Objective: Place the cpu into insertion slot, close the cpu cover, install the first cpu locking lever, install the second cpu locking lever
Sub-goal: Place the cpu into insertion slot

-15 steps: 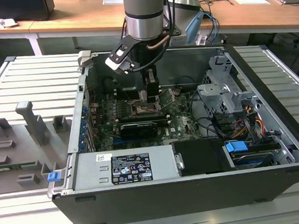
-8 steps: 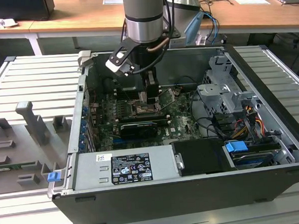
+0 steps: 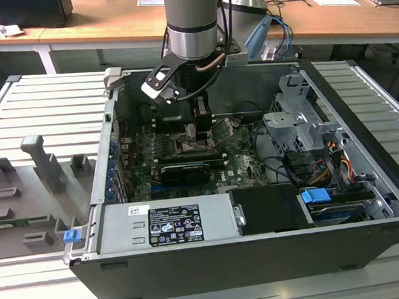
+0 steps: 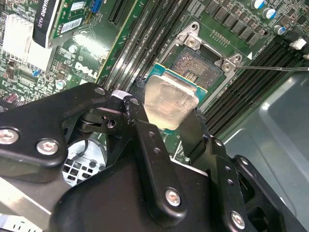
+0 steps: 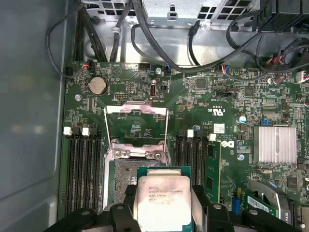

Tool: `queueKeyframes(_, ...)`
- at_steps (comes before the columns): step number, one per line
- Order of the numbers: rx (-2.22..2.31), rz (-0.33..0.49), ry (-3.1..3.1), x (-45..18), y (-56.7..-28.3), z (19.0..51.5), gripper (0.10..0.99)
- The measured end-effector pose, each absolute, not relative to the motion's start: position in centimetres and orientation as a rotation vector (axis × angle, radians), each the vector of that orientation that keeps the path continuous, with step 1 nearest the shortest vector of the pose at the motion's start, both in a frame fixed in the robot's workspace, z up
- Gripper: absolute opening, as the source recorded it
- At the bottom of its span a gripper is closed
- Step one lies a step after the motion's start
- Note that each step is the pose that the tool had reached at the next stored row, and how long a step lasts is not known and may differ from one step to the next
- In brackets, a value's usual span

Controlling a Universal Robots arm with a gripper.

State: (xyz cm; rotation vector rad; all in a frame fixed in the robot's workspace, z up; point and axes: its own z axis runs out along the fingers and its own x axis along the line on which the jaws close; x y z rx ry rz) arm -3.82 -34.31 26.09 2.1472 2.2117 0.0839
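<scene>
**A:** What is lying nearest in the exterior view?

**B:** A grey metal power-supply box with a black label (image 3: 167, 222) is lying at six o'clock, along the near wall of the open black computer case (image 3: 261, 271). A grey moulded fixture tray (image 3: 39, 179) is resting outside the case at nine o'clock.

**A:** How is the arm standing?

**B:** The silver-grey cylindrical arm (image 3: 192, 21) is hanging vertically from twelve o'clock with its wrist pointing straight down into the case. That is putting the black two-fingered gripper (image 3: 197, 126) just above the green motherboard (image 3: 244, 161), slightly toward twelve from the middle.

**A:** What are the fingers doing?

**B:** They are spread wide, holding the small flat square cpu with the pale silver-grey metal top (image 4: 169, 99). In the second wrist view one black finger (image 4: 149, 145) is pressing on each of two opposite edges.

**A:** Where is the chip sitting?

**B:** In the first wrist view it is hanging over one side of the square dark insertion slot with the metal rim (image 5: 123, 176), leaving the rest of the recess showing. I cannot tell whether it is touching. Long black memory slots (image 5: 79, 169) are flanking the socket. Just beyond it, the thin silver square-framed cpu cover (image 5: 136, 110) is standing swung open on its hinge.

**A:** And farthest off?

**B:** Light wooden desks (image 3: 110, 23) are running across at twelve o'clock in the exterior view.
</scene>
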Motion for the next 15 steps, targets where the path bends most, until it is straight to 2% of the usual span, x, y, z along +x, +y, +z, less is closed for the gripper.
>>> queueKeyframes(15, 2.147, 0.084, 2.212, -3.82, -34.31, 25.37, 0.529)
